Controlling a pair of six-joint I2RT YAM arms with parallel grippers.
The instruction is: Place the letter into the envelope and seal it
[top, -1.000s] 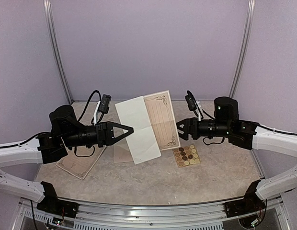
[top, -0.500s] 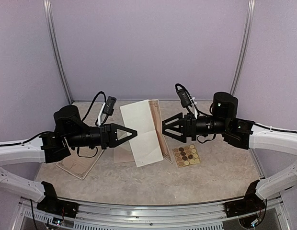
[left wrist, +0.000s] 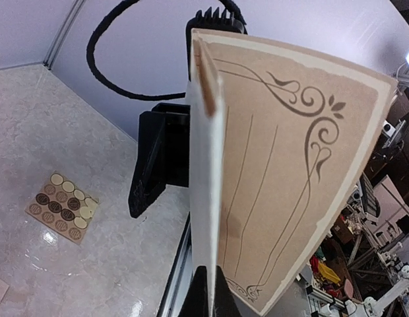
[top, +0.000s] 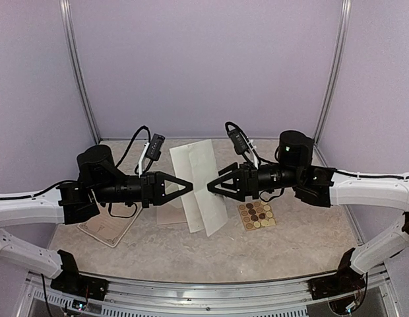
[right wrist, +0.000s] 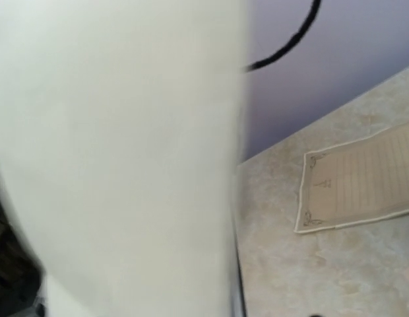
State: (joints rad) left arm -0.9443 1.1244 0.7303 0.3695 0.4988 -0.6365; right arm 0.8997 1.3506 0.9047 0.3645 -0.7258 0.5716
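Observation:
The letter (top: 199, 188), a tan sheet with lines and scroll print and a white back, hangs upright in the air between my two grippers, partly folded. My left gripper (top: 189, 186) is shut on its left edge; in the left wrist view the fold stands edge-on above the closed tips and the printed face (left wrist: 277, 165) spreads to the right. My right gripper (top: 210, 189) meets the sheet from the right and is still open, closing on it. In the right wrist view the blurred white paper (right wrist: 119, 152) hides the fingers. The small beige envelope (top: 166, 212) lies on the table below the letter, mostly hidden.
A card of round brown and yellow stickers (top: 256, 214) lies right of centre and also shows in the left wrist view (left wrist: 62, 208). A second printed tan sheet (top: 109, 228) lies under the left arm and shows in the right wrist view (right wrist: 356, 181). A metal rail (top: 211, 287) runs along the near edge.
My right gripper has swung left with the letter's right edge, folding the printed face over toward the left gripper. The left gripper moved slightly right. Only the white back now faces the top camera.

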